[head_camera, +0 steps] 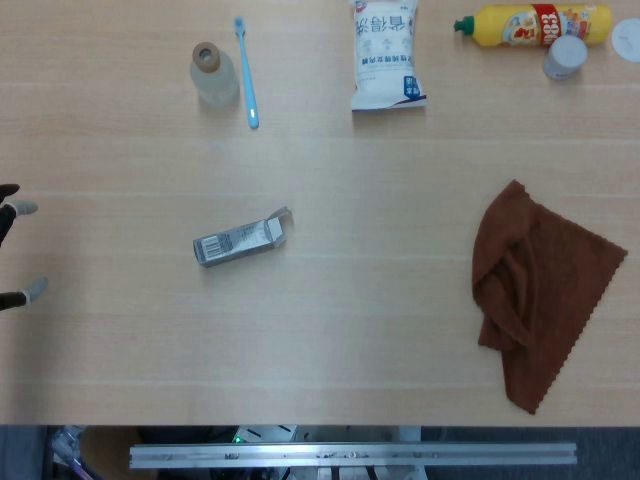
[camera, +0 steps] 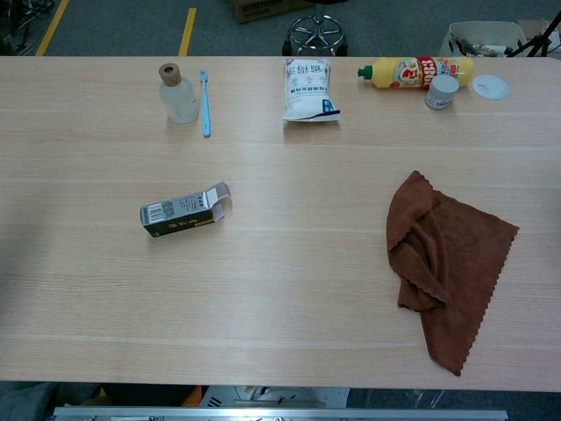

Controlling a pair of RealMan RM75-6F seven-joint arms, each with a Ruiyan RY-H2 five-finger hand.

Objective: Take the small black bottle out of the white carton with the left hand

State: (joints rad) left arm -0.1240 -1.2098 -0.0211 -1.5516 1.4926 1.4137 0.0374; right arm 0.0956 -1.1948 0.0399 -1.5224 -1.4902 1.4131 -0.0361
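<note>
The white carton (head_camera: 241, 239) lies on its side mid-table, flap open rightward, bottle unseen inside; the left hand (head_camera: 14, 250), fingers spread and empty, should approach that open end; the right hand is out of view.

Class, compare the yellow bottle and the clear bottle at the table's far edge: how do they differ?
The yellow bottle lies on its side; the clear bottle stands upright. The yellow bottle has a green cap and printed label; the clear bottle has a tan stopper and no label. Both rest on the table.

A brown cloth (head_camera: 540, 285) lay crumpled far from the fingers (head_camera: 22, 208); a toothbrush (head_camera: 246, 72), clear bottle (head_camera: 213, 75) (cork-topped) and white pouch (head_camera: 385, 52) sat beyond them.
</note>
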